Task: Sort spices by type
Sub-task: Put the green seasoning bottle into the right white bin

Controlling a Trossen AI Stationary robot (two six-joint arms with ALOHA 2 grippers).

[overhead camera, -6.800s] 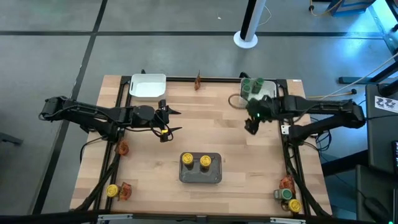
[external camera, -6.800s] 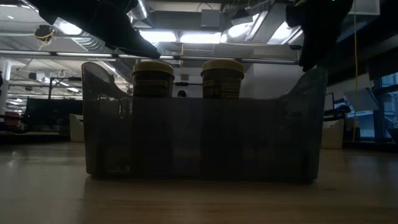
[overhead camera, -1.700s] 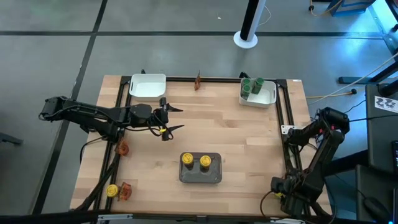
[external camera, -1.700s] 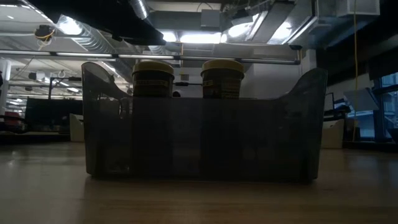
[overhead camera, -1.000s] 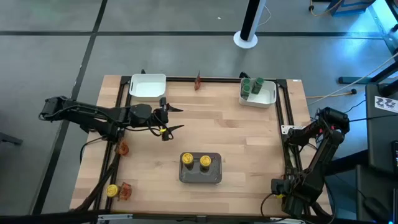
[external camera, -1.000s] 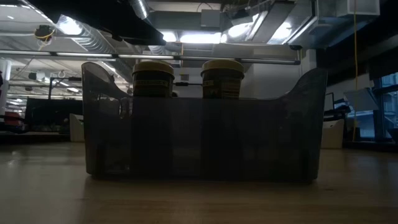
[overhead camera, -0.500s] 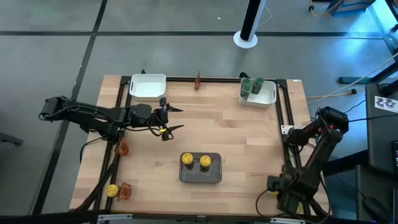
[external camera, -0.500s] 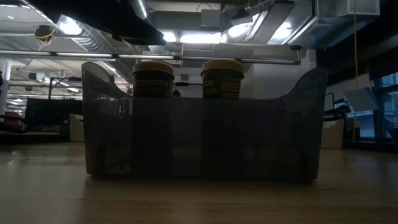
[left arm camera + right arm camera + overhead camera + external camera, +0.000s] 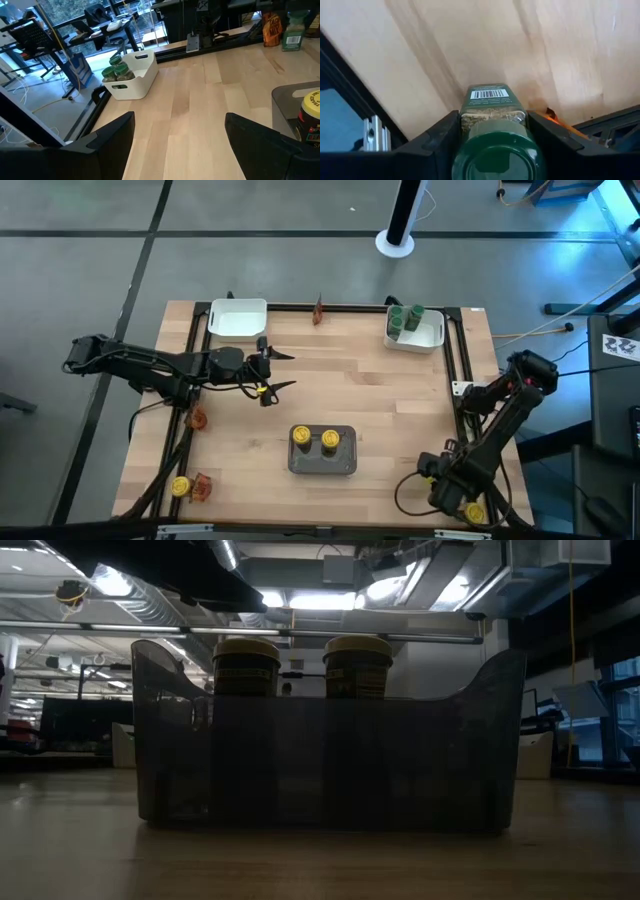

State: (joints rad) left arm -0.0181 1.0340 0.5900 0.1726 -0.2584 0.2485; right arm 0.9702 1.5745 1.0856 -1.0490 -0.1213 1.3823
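Note:
My right gripper (image 9: 495, 131) is at the table's near right corner (image 9: 447, 483), shut on a green-lidded jar (image 9: 494, 135). In the high view the arm hides the jar. My left gripper (image 9: 281, 372) hovers open and empty over the table's left middle, and it also shows in the left wrist view (image 9: 179, 142). Two yellow-lidded jars (image 9: 315, 439) stand in the grey tray (image 9: 323, 464). Green-lidded jars (image 9: 405, 317) stand in the far right white tray (image 9: 428, 338). My right gripper pinches the green-lidded jar between its two fingers (image 9: 441, 134), one on each side of the jar's body (image 9: 492, 116) just below the lid. The fingers point down from above. The jar stands upright, lid toward the wrist. Whether its base is clear of the table I cannot tell.
A white tray (image 9: 238, 319) stands at the far left. Reddish-orange packets lie at the far edge (image 9: 319, 309), by the left rail (image 9: 196, 418) and at the near left (image 9: 204, 487) beside a yellow-lidded jar (image 9: 180, 487). Another yellow-lidded jar (image 9: 473, 511) stands beside my right arm.
My right gripper has gone far toward the table's near edge, to the near right corner.

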